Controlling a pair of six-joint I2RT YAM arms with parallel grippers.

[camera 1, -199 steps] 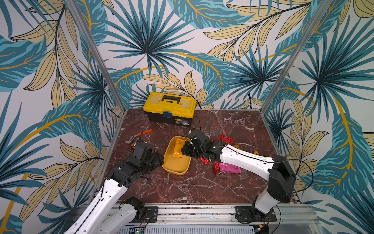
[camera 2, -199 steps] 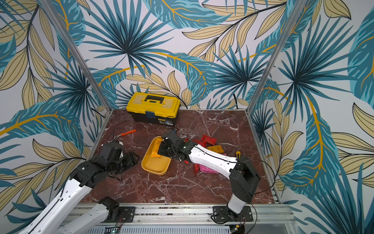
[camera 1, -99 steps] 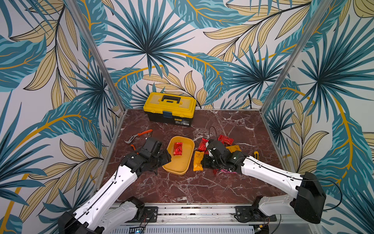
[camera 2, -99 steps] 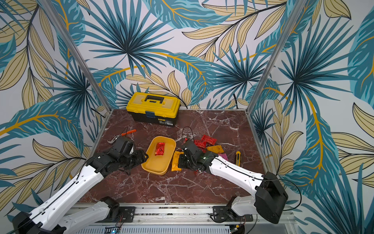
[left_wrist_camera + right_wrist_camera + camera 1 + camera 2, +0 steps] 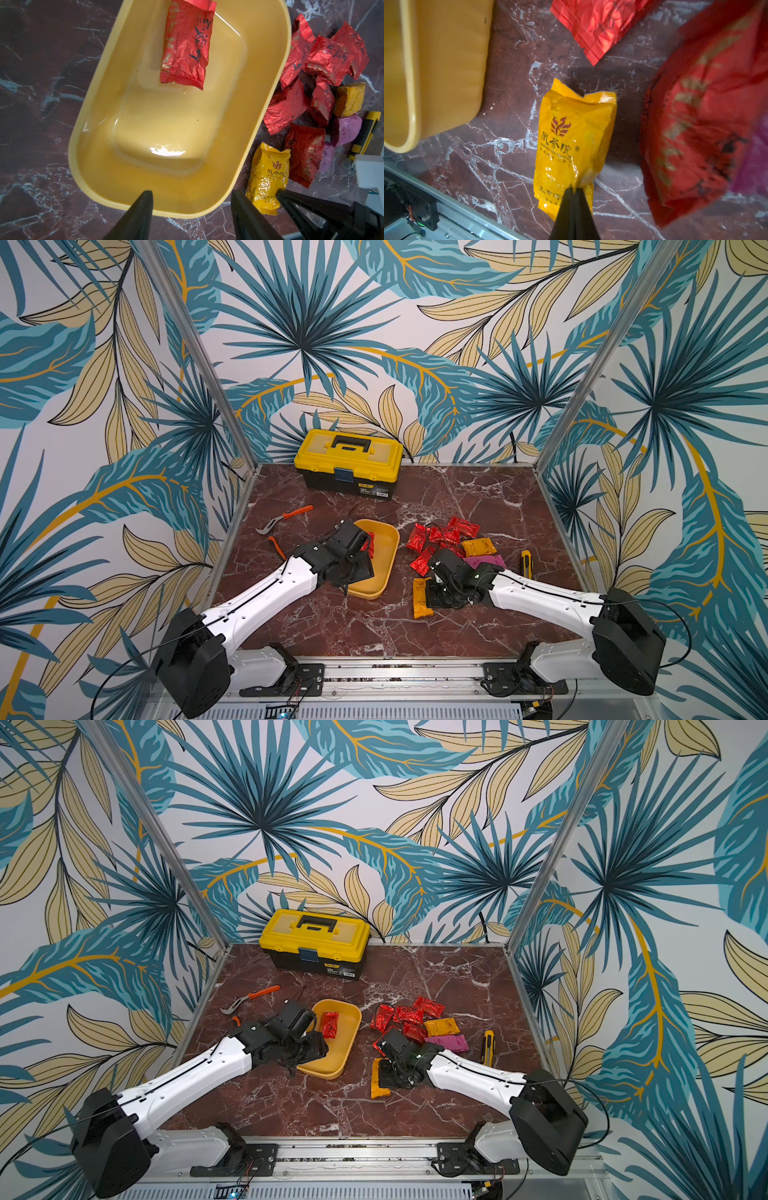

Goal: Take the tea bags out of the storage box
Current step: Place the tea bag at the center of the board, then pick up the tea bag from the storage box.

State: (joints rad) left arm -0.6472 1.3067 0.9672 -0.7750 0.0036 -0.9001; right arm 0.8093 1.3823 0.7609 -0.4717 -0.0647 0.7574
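the dark red marble table (image 5: 478, 497) carries the yellow storage box (image 5: 386, 572) near its middle. behind the box, by the back wall, stands a yellow-lidded toolbox (image 5: 348, 464). left of the box lie orange-handled pliers (image 5: 286, 518). right of it is a heap of tea bags (image 5: 444, 535), with a utility knife (image 5: 526, 562) beyond them. off the box's front right corner is an orange-yellow sachet (image 5: 420, 605); whether it lies flat is unclear.
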